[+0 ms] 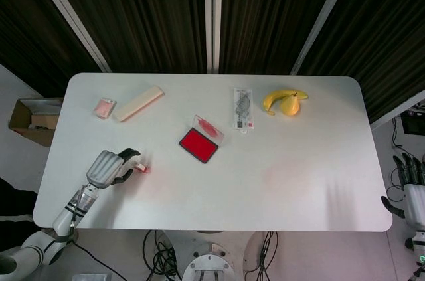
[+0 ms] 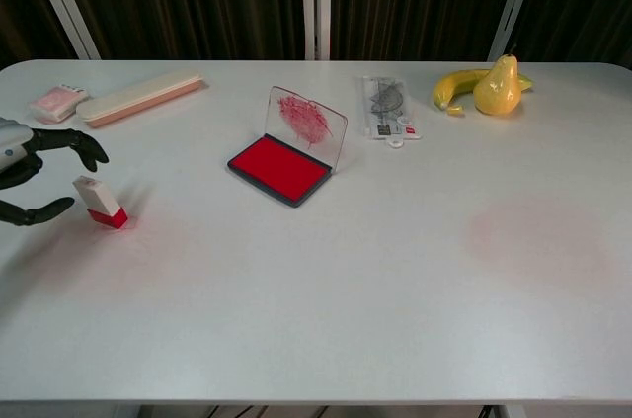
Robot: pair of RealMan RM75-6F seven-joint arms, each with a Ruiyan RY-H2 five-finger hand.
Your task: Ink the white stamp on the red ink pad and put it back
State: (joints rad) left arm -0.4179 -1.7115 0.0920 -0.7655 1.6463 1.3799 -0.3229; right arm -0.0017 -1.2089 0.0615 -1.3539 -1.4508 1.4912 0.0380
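The white stamp (image 2: 97, 200) with its red base stands on the table near the front left, also seen from above as the stamp (image 1: 140, 168). My left hand (image 2: 30, 173) is just left of it with fingers spread apart, touching nothing; from above the left hand (image 1: 106, 168) sits beside the stamp. The red ink pad (image 2: 278, 167) lies open at the table's middle, its clear lid upright; the ink pad (image 1: 198, 144) shows in the head view too. My right hand (image 1: 410, 187) hangs off the table's right edge, holding nothing.
A beige case (image 2: 139, 98) and a small pink packet (image 2: 57, 101) lie at the back left. A clear packet (image 2: 387, 108) sits behind the pad, with a banana (image 2: 456, 88) and a pear (image 2: 499, 85) at the back right. A cardboard box (image 1: 33, 120) stands off the table's left.
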